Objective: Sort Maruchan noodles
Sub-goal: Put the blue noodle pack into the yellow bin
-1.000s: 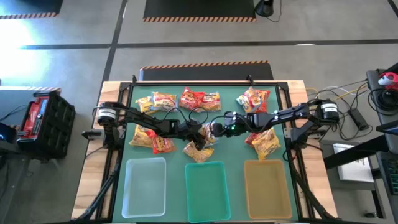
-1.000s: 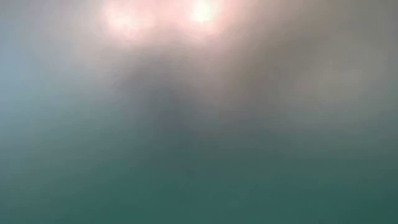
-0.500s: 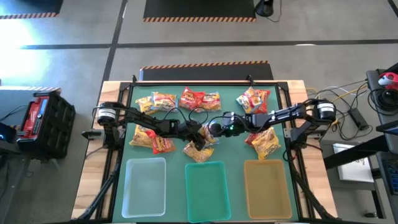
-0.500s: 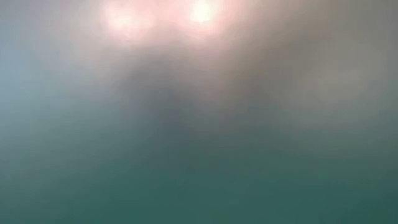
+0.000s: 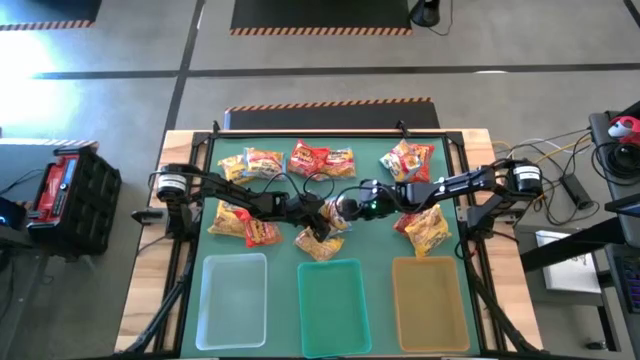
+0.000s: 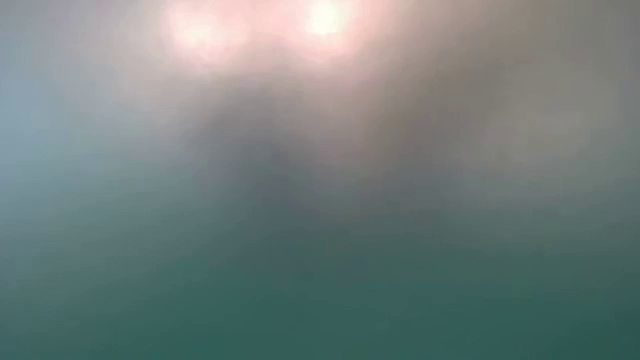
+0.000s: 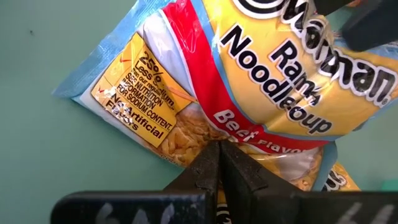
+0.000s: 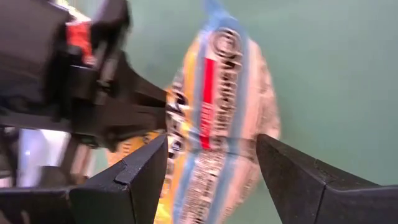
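A yellow Maruchan noodles packet (image 7: 273, 93) with a red band is at the middle of the green mat. My left gripper (image 7: 219, 152) is shut on it. My right gripper (image 8: 211, 168) is open, one finger on either side of the same packet (image 8: 224, 106), opposite my left gripper (image 8: 106, 93). A second packet (image 5: 320, 242) lies on the mat just below them. Other packets lie along the far side (image 5: 322, 158) and at the left (image 5: 243, 225) and right (image 5: 428, 228). The low view is a blur and shows nothing. My left gripper pinches the packet's crinkled edge below the red band (image 7: 217, 134) between its two fingers, slanting down from the table's left. The packet stands tilted in front of the fingers; whether its lower part rests on the mat, I cannot tell. My right gripper's fingers (image 8: 143, 168) flank the packet's other end; whether they touch it, I cannot tell.
Three trays stand along the near edge: clear (image 5: 207, 300), teal (image 5: 303, 300) and amber (image 5: 396, 300). Both arms reach in from the sides and meet at the mat's centre. A black crate (image 5: 65, 185) stands on the floor at the left.
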You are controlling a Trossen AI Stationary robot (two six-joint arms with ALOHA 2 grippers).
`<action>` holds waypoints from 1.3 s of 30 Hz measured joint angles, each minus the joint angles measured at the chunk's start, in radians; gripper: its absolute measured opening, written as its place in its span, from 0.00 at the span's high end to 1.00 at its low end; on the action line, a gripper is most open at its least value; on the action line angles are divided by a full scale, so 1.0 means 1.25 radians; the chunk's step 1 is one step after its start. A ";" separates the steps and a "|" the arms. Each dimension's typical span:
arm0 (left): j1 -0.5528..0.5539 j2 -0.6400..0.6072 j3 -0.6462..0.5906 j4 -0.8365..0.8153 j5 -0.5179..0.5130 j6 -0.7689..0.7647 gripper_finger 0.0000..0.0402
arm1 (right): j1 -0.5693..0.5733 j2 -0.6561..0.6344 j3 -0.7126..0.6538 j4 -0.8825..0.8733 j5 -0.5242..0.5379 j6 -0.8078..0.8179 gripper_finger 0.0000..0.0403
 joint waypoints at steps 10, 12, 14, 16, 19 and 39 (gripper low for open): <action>0.000 0.000 0.000 0.000 0.000 -0.009 1.00 | 0.000 0.000 0.000 0.013 -0.006 -0.048 0.42; 0.000 0.000 0.000 0.000 0.000 -0.015 1.00 | 0.000 0.000 0.000 0.010 -0.001 -0.038 0.42; 0.000 0.000 0.000 0.000 0.000 -0.023 1.00 | 0.000 0.000 0.000 0.011 0.001 -0.023 0.42; -0.001 0.000 0.000 0.000 0.000 -0.027 1.00 | 0.000 0.000 0.000 0.011 0.000 -0.008 0.42; -0.001 0.001 0.000 0.000 0.000 -0.028 1.00 | 0.000 0.000 0.000 0.012 -0.004 -0.001 0.42; 0.000 0.002 -0.001 0.022 -0.002 -0.028 1.00 | -0.016 0.005 0.000 0.013 -0.078 -0.039 0.42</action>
